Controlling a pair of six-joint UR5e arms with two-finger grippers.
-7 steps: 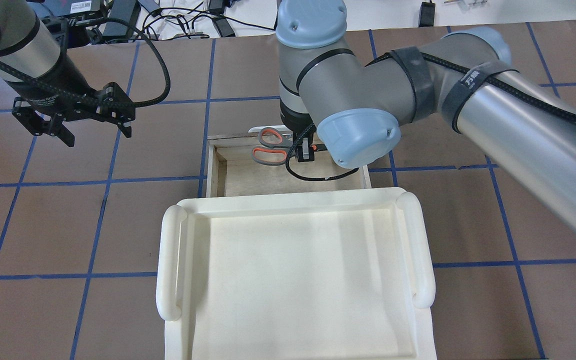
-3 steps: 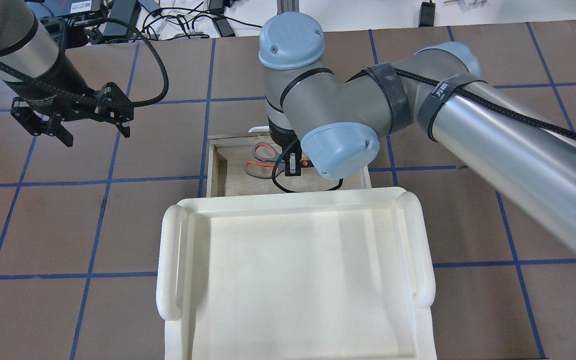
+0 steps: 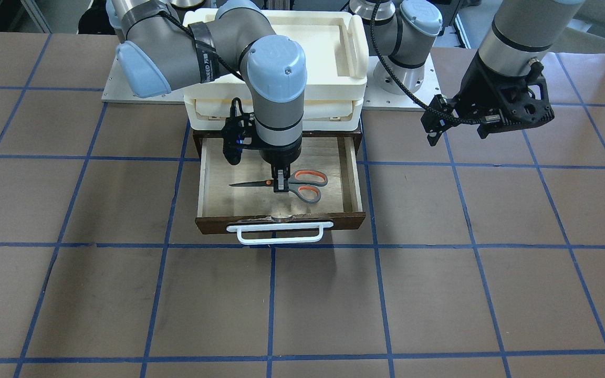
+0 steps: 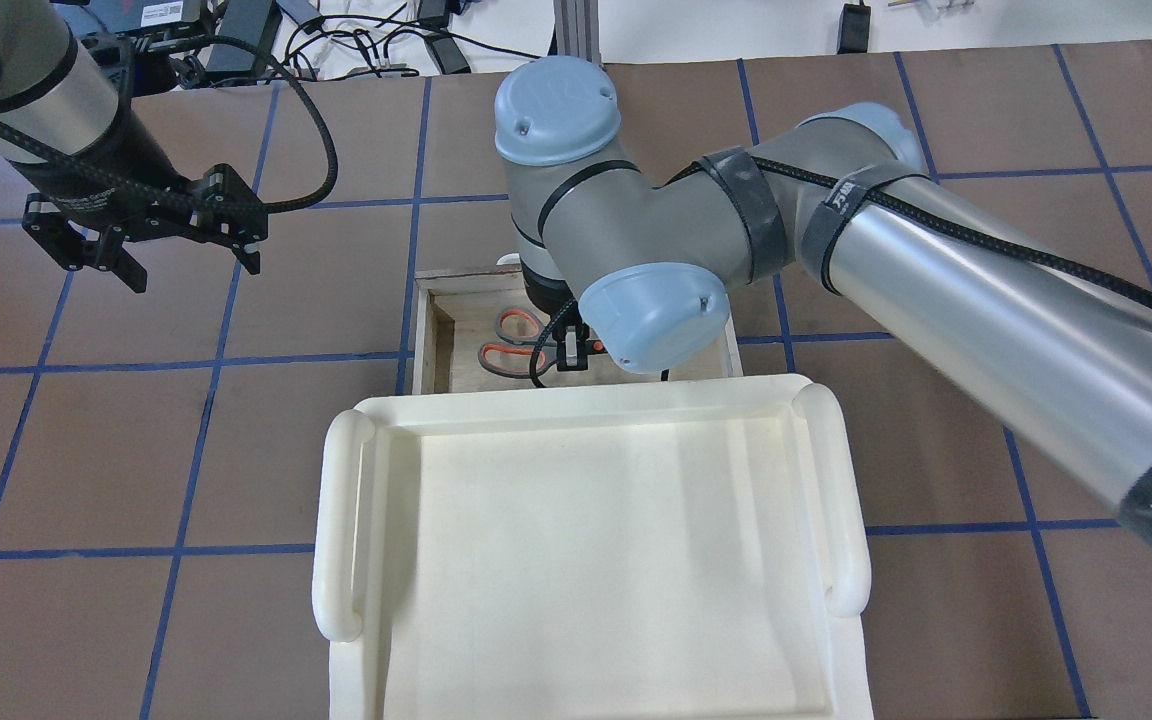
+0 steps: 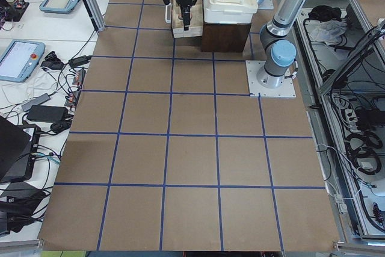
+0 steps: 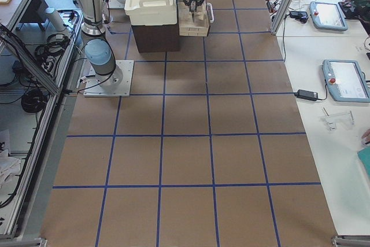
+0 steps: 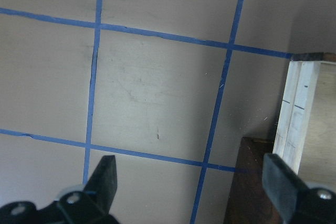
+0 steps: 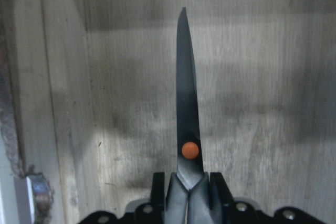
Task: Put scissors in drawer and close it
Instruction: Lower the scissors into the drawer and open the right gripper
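The drawer (image 3: 204,173) stands pulled open, with a dark brown front and a white bar handle (image 3: 281,234). My right gripper (image 3: 280,186) reaches down into it and is shut on the scissors (image 3: 310,195) near their orange pivot. The grey and orange handles point to one side and the blades to the other. In the right wrist view the blade (image 8: 187,103) lies just over the plywood bottom; I cannot tell if it touches. In the overhead view the handles (image 4: 506,355) show beside the right gripper (image 4: 569,355). My left gripper (image 4: 191,270) is open and empty, over the table to the drawer's left.
The cream plastic tray unit (image 4: 341,520) sits on top of the cabinet behind the drawer and hides the drawer's rear. The left wrist view shows bare brown table with blue tape lines and the drawer's pale side wall (image 7: 296,114) at the right edge.
My right gripper has carried the scissors a little way across the drawer, and lower. The left arm has barely moved.
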